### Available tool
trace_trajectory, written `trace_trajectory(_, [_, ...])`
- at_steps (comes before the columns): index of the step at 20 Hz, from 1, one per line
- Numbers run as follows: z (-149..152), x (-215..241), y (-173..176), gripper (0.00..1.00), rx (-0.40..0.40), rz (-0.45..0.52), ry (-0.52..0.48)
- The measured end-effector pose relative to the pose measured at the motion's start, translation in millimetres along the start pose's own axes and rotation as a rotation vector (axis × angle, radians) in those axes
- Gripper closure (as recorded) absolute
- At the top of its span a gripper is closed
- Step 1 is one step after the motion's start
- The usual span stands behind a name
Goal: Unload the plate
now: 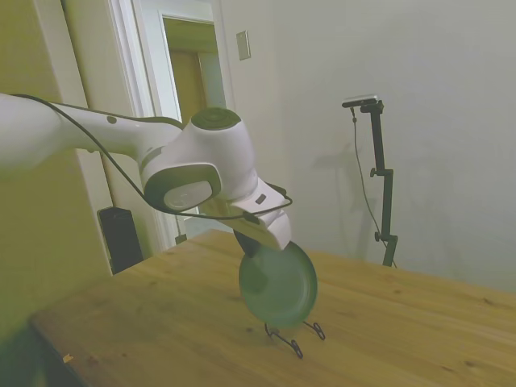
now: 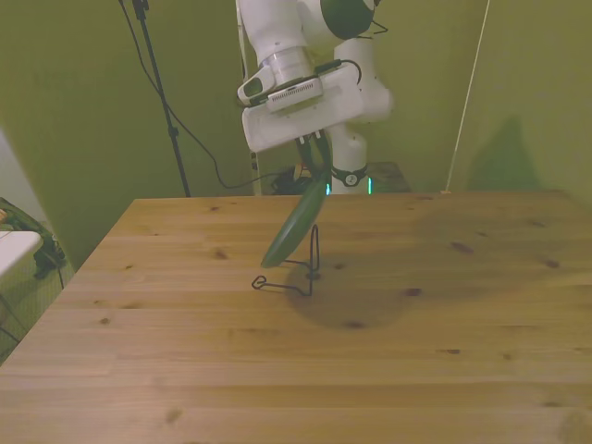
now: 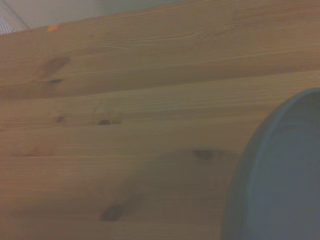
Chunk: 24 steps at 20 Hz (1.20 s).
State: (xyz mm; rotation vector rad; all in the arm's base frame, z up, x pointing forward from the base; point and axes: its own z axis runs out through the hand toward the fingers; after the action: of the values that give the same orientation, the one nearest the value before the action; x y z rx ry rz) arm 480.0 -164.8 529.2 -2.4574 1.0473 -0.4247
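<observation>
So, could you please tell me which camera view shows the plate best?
The side view: the plate shows its whole round face above the wire stand. The front view shows it edge-on; the wrist view catches only a blurred rim.

No readable text, label or number anywhere

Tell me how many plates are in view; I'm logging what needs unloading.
1. The plate stands tilted on edge over the wire stand mid-table, its upper rim at the gripper. None looks hidden.

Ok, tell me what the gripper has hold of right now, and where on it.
The gripper holds the dark green plate by its upper rim, plate tilted on edge just above the wire stand.
</observation>
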Motion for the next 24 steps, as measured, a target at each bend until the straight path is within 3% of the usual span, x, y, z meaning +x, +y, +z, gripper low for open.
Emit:
trace_trajectory(8, [-43,-22,-8,1.00,-0.034,-0.042,-0.013])
trace_trajectory(16, [-73,-46,-72,1.00,-0.033,-0.076,-0.014])
trace_trajectory(19, [-67,-43,-97,1.00,-0.035,-0.045,-0.014])
trace_trajectory(24, [-30,-7,-144,1.00,-0.031,0.033,0.000])
